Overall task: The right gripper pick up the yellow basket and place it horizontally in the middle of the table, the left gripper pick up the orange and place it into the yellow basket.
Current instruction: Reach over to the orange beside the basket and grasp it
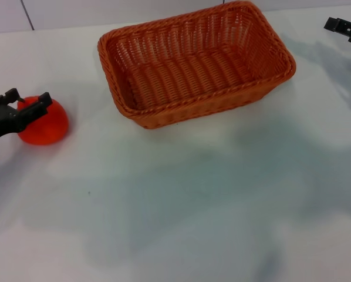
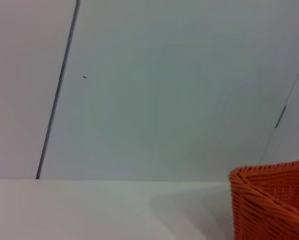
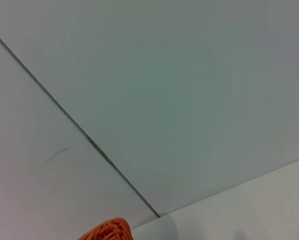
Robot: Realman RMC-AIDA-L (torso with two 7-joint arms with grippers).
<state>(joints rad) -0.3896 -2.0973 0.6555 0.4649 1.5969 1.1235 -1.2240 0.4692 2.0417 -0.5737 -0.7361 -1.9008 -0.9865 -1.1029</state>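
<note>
The yellow basket (image 1: 206,101), an orange-brown woven rectangle, stands empty on the table (image 1: 193,194) at the middle back, its long side running left to right. The orange (image 1: 47,126) rests on the table at the far left. My left gripper (image 1: 27,101) is open, with its two black fingers (image 1: 41,103) straddling the top of the orange. My right gripper (image 1: 344,28) is at the far back right, away from the basket. A corner of the basket shows in the left wrist view (image 2: 274,202), and a bit of its rim shows in the right wrist view (image 3: 107,231).
A white wall with thin dark seams (image 2: 57,95) stands behind the table. White tabletop lies in front of the basket and between the basket and the orange.
</note>
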